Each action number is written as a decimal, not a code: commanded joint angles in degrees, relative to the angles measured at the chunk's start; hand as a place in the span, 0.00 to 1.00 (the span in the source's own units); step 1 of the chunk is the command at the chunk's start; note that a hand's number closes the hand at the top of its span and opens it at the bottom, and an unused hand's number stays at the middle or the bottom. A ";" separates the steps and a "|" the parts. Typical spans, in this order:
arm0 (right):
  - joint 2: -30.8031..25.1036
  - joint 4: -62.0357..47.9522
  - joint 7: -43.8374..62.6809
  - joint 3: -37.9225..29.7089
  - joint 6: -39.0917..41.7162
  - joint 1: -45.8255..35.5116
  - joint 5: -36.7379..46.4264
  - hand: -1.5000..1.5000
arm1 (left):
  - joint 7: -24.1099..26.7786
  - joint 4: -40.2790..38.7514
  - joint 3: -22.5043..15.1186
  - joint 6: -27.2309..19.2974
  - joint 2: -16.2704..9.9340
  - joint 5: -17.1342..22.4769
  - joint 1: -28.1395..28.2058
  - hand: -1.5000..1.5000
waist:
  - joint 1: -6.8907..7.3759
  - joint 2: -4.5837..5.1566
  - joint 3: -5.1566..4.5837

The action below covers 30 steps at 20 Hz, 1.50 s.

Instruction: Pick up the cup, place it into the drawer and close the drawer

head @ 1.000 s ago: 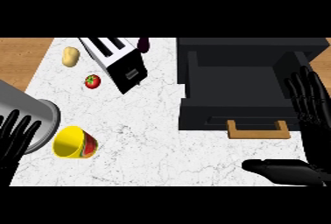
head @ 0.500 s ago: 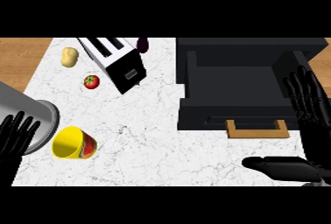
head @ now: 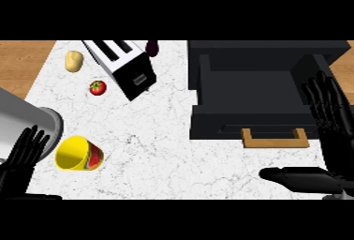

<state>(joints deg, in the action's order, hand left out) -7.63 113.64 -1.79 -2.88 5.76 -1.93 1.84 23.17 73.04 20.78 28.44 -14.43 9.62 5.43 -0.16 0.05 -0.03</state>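
Nearest me, the right hand comes in at lower right w/ fingers straight up along the drawer's right side and thumb stuck out leftward over the counter; released, holding nothing. The left hand sits at the lower-left edge, fingers straight and relaxed, also empty. The cup stands upright just right of that hand, yellow mouth facing up, close to the fingers but I can't tell if touching. So left hand is clearly nearer; the right is well apart, across the counter. The drawer is open, wooden handle toward me. Farther back: tomato, toaster, potato. A grey cylinder at left is cut off, can't ID it; the dark thing behind the toaster is unclear.
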 commanded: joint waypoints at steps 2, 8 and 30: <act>0.60 3.77 1.78 0.07 0.49 2.33 0.02 0.00 | 6.20 -9.47 -0.02 -0.36 -1.75 -4.88 -2.90 0.00 | -0.02 -0.05 0.01; 1.29 -3.79 -3.20 0.23 0.57 -0.36 1.54 0.00 | 22.72 -36.30 1.60 -0.06 -5.52 -9.06 -14.33 0.00 | -0.35 0.17 -0.08; -1.58 -2.71 3.38 -4.08 3.22 -6.81 -3.82 0.00 | 36.64 -57.31 -2.09 -5.07 -5.55 -12.98 -25.84 0.00 | -0.69 0.28 -0.16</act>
<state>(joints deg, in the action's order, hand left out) -8.22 111.55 -0.85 -5.56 8.79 -5.30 -0.42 55.10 17.91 18.94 19.97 -20.42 -3.07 -17.42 -0.93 0.29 -0.10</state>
